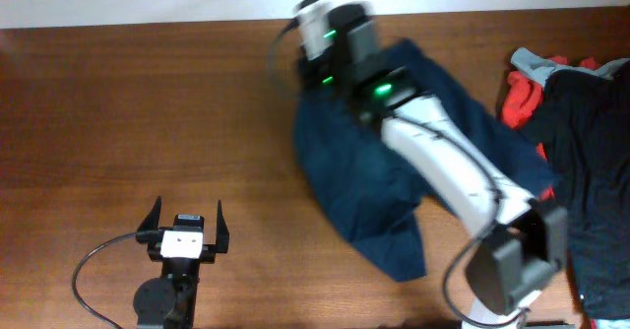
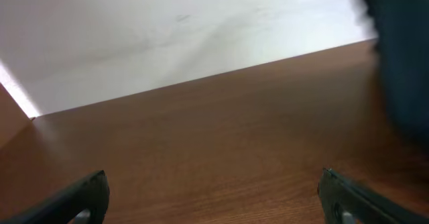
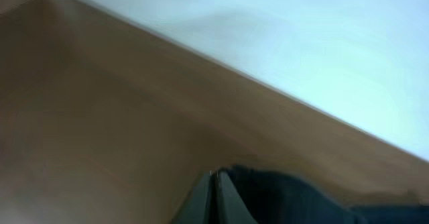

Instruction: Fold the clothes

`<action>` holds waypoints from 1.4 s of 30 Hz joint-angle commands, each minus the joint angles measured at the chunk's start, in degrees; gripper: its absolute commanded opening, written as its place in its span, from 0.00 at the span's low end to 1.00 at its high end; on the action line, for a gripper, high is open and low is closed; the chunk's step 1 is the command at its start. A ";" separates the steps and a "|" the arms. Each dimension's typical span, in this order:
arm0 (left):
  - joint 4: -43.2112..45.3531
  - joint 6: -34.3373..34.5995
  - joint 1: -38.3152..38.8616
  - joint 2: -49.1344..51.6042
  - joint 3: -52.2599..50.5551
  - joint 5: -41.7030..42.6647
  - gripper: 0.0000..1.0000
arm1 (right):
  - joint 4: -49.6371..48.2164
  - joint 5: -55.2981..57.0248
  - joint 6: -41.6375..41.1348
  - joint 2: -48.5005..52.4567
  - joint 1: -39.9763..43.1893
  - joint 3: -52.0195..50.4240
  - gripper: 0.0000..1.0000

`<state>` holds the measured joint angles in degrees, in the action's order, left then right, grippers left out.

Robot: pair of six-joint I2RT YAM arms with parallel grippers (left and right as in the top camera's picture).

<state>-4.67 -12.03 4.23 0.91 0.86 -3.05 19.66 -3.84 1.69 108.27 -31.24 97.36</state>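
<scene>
The dark navy shorts (image 1: 364, 171) hang from my right gripper over the wooden table, right of centre. My right arm reaches across them to the far edge, where my right gripper (image 1: 317, 24) is blurred. In the right wrist view its fingers (image 3: 218, 184) are pressed together, with the navy shorts' cloth (image 3: 295, 197) hanging right at the tips. My left gripper (image 1: 187, 216) rests open and empty at the front left. In the left wrist view its fingers (image 2: 214, 190) are wide apart over bare wood, and the shorts (image 2: 402, 63) show at the right edge.
A pile of other garments lies at the right edge: a black one (image 1: 591, 171), an orange-red one (image 1: 522, 98) and a grey one (image 1: 536, 63). The table (image 1: 118, 122) ends at a white wall at the back.
</scene>
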 commanded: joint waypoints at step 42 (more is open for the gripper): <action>0.04 -0.70 0.28 -0.24 -0.28 0.24 0.99 | 51.08 -3.93 -4.96 -1.49 41.77 -0.55 0.52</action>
<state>-4.62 -12.01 4.23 0.91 0.86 -3.03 69.38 -6.35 -3.07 104.92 10.41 98.24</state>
